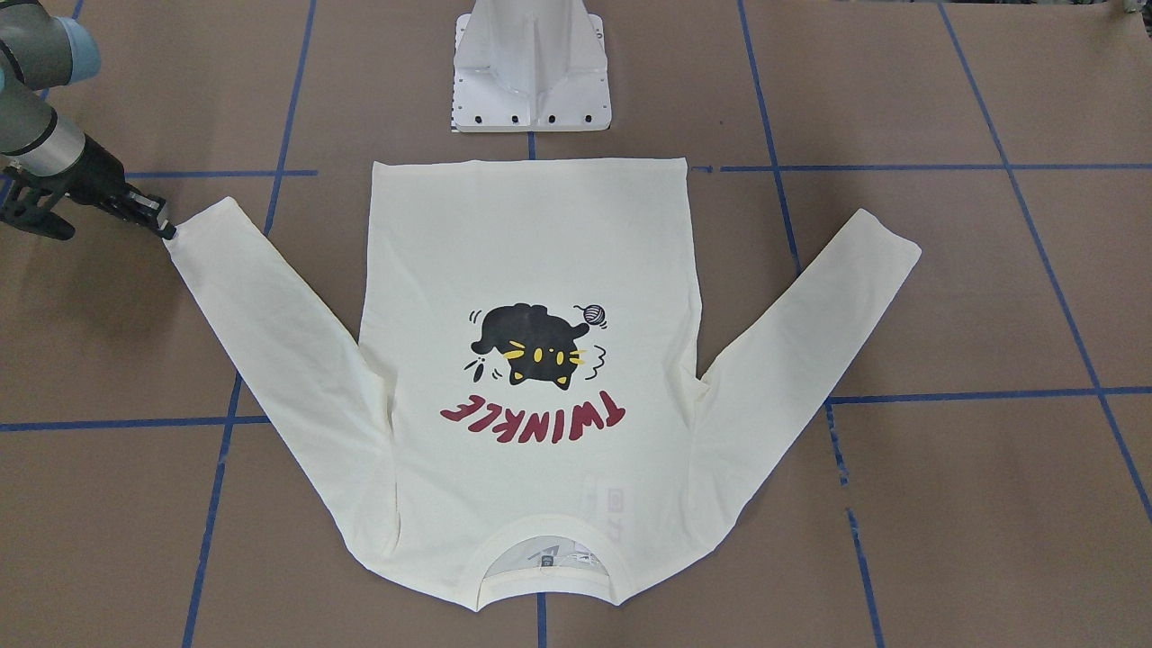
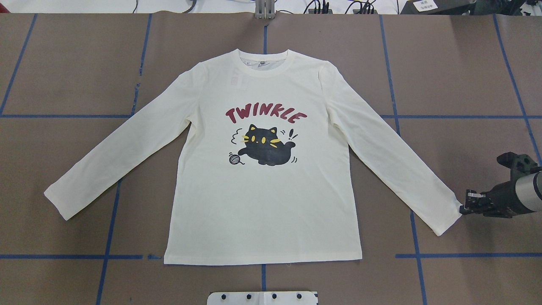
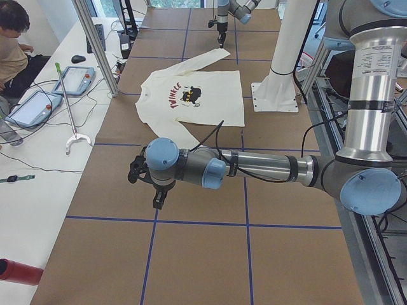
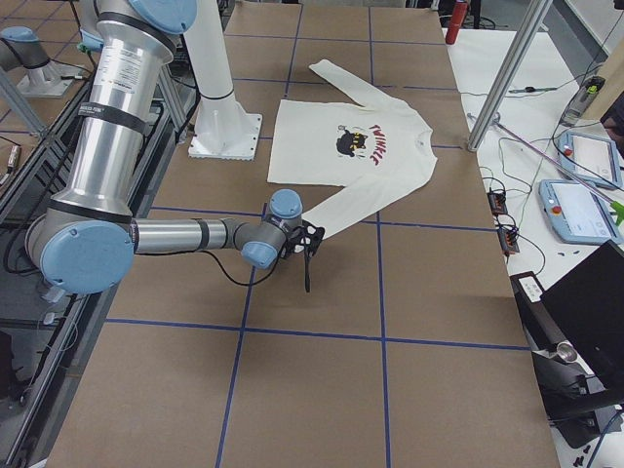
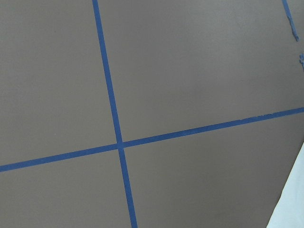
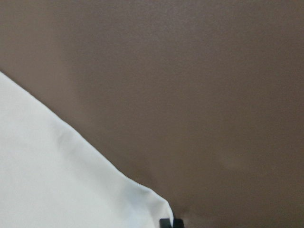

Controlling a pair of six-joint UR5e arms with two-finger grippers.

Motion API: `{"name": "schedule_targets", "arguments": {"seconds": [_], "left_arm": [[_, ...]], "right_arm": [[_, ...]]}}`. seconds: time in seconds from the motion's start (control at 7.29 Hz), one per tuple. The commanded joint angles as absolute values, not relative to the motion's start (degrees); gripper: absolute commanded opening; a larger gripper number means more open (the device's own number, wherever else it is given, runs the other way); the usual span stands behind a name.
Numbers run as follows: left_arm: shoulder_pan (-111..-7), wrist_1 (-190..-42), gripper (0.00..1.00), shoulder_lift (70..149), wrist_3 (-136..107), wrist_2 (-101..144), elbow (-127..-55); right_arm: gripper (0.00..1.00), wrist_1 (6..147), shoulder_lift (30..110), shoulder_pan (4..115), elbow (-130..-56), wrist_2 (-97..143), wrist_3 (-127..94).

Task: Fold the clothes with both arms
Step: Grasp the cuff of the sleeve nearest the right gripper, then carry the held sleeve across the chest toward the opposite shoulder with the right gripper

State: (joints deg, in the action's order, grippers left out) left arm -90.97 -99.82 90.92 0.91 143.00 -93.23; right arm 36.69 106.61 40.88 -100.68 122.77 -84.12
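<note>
The cream long-sleeved shirt (image 2: 262, 203) lies flat and spread out on the brown table, cat print and red "TWINKLE" facing up, collar (image 2: 264, 59) away from the robot. Both sleeves (image 2: 114, 165) are stretched out to the sides. My right gripper (image 2: 463, 207) is low at the cuff of the right-hand sleeve (image 2: 444, 216), and its fingers look shut on the cuff's corner (image 6: 156, 209). My left gripper (image 3: 158, 202) shows only in the exterior left view, over bare table short of the other cuff; whether it is open or shut I cannot tell.
The white pedestal base (image 1: 531, 72) stands just behind the shirt's hem. Blue tape lines (image 5: 114, 123) cross the brown table cover. A side table with tablets (image 3: 76, 79) and a seated person (image 3: 13, 38) runs along the far side.
</note>
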Motion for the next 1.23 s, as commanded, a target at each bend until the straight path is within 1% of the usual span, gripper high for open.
{"name": "schedule_targets", "arguments": {"seconds": [0.0, 0.14, 0.27, 0.41, 0.55, 0.69, 0.82, 0.96, 1.1], "left_arm": [[-91.0, -99.8, 1.00, 90.9, 0.8, 143.0, -93.7], [-91.0, -99.8, 1.00, 91.1, 0.8, 143.0, -93.7], [-91.0, -99.8, 1.00, 91.2, 0.9, 143.1, -93.6], [-91.0, -99.8, 1.00, 91.4, 0.8, 143.1, -93.9], [-91.0, -99.9, 1.00, 91.6, 0.9, 143.1, -94.0], [-91.0, -100.5, 1.00, 91.7, 0.8, 143.1, -94.0], [-90.9, -101.9, 1.00, 91.3, 0.9, 143.1, -93.8], [-90.9, -102.4, 1.00, 91.1, 0.9, 143.1, -93.3], [-90.9, -102.5, 1.00, 91.1, 0.9, 144.0, -93.3]], "right_arm": [[0.00, 38.3, 106.2, 45.7, -105.0, 127.8, -84.1], [0.00, 44.0, 101.5, 48.7, -108.3, 130.6, -84.3], [0.00, 56.1, 92.6, 50.4, -110.3, 130.7, -84.3], [0.00, 68.4, 81.4, 50.4, -109.7, 129.8, -84.2], [0.00, 79.5, 69.1, 49.8, -107.6, 128.6, -84.3], [0.00, 84.6, 59.9, 48.4, -103.6, 125.2, -84.5], [0.00, 84.9, 51.0, 47.6, -97.8, 121.9, -85.0], [0.00, 84.1, 41.5, 46.4, -88.7, 120.0, -85.7], [0.00, 80.5, 31.9, 43.4, -77.4, 115.5, -85.9]]}}
